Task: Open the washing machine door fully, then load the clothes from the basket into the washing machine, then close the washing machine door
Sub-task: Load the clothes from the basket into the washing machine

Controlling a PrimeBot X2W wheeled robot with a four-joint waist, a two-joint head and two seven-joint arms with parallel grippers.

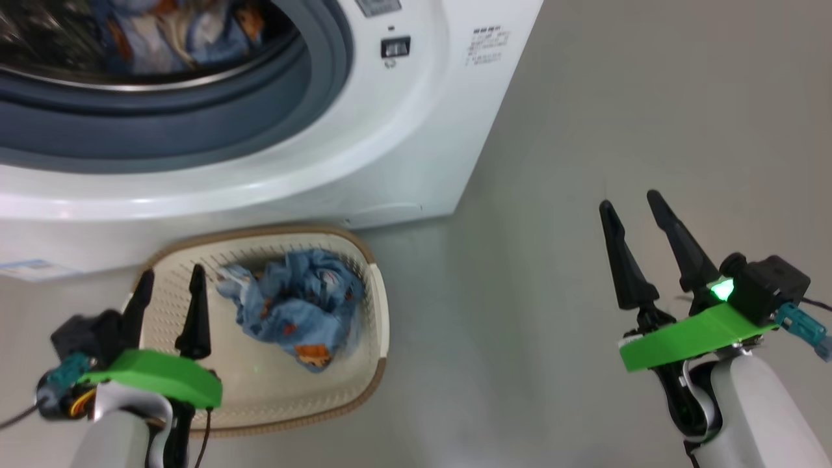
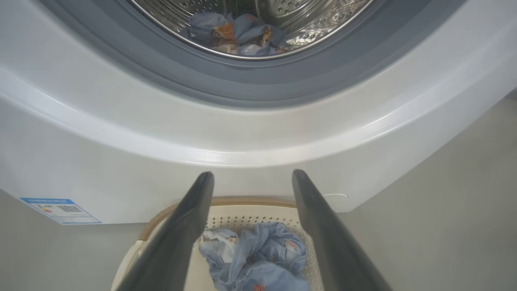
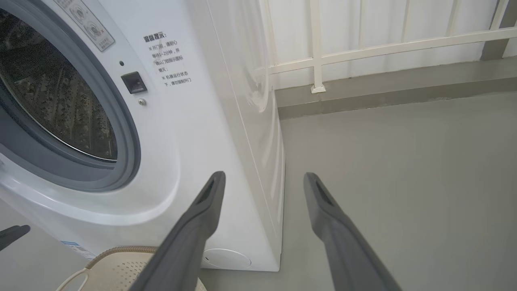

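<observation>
Hovering above the basket [image 1: 380, 312] on the floor [image 1: 520, 292] before the washing machine [image 1: 390, 149], the left fingers [image 1: 195, 318] stand spread and empty over crumpled blue clothes [image 1: 292, 305]. More printed fabric [image 2: 238, 34] lies in the drum [image 2: 323, 20]. The right fingers [image 1: 624, 260], likewise apart, hold nothing.

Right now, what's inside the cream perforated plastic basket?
Crumpled light blue clothes with orange-brown prints lie in the cream perforated basket. Anything beneath them is hidden, and the left gripper covers the basket's left part.
</observation>
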